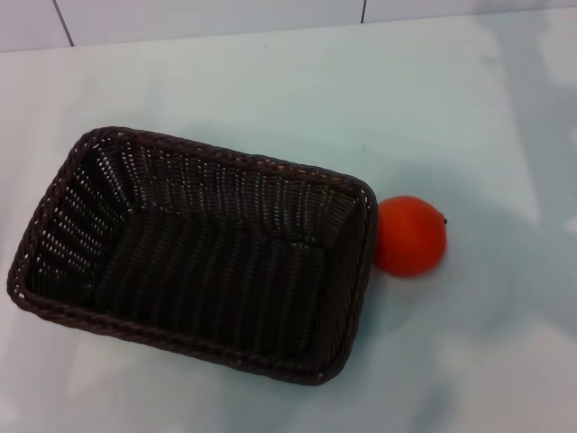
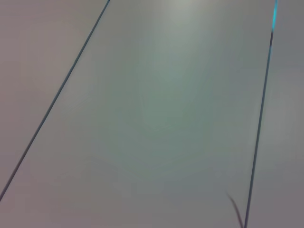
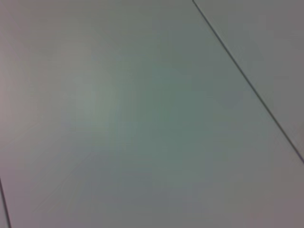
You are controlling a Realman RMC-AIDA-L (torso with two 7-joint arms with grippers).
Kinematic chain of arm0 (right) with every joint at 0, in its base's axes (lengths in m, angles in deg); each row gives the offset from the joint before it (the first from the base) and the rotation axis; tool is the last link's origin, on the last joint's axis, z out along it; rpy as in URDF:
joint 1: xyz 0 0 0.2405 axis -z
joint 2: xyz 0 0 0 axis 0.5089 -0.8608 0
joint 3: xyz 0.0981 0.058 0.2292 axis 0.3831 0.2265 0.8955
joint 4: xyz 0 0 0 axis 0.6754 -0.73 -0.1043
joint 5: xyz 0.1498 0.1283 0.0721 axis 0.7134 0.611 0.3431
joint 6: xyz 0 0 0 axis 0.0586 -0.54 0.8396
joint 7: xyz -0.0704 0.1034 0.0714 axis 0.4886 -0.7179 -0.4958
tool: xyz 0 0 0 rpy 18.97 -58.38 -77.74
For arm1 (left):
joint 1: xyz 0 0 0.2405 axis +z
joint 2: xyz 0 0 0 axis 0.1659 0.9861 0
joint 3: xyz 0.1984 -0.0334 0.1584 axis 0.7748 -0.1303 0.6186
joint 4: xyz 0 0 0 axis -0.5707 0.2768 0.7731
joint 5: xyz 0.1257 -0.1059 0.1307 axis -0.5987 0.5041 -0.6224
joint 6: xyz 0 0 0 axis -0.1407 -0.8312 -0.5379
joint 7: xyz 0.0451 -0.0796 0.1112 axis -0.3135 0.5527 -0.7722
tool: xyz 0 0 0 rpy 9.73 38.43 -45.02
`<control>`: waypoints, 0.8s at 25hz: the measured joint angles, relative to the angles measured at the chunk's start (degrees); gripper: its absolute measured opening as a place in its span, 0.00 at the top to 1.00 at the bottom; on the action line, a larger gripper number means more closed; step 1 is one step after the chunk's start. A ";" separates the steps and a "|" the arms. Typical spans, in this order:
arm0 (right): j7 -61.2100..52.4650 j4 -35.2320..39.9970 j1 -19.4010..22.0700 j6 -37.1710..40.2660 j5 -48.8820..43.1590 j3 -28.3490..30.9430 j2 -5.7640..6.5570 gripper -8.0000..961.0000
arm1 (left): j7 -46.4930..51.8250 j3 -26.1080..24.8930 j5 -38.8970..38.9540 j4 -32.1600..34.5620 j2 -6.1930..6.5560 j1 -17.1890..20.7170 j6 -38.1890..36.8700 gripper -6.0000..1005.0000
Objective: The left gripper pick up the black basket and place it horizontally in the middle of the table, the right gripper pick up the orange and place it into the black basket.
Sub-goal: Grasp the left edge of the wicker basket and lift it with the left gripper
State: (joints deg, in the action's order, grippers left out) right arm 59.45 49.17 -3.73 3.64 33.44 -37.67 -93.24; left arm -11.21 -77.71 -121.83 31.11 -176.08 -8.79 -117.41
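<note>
The black basket (image 1: 194, 253) lies on the pale table (image 1: 270, 81) at the left and middle of the head view, open side up, empty, turned at a slant with its right end lower. The orange (image 1: 409, 235) rests on the table just right of the basket's right end, touching or nearly touching its rim. Neither gripper shows in any view. The left wrist view and the right wrist view show only a pale tiled surface with thin dark seams.
A tiled wall (image 1: 207, 18) runs along the table's far edge. Bare table lies behind the basket and to the right of the orange.
</note>
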 joint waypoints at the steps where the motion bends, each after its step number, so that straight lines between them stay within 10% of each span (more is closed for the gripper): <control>1: -0.11 -0.06 -0.14 -0.12 0.00 -0.15 -0.01 0.19 | 0.73 -0.04 0.11 -0.18 0.01 -0.19 0.00 0.22; 14: -0.31 -0.23 -3.17 -3.37 0.06 -1.94 -0.12 0.19 | 3.17 -0.05 0.11 -0.24 0.20 0.04 0.23 0.23; 20: -0.34 -0.49 -3.64 -3.76 0.01 -3.25 -0.18 0.19 | 19.41 4.55 -2.63 7.93 0.62 0.39 2.72 0.23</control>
State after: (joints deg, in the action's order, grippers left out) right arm 59.12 48.68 -7.37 -0.12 33.45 -40.92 -93.43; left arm 8.20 -73.16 -124.46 39.04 -175.46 -8.40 -114.69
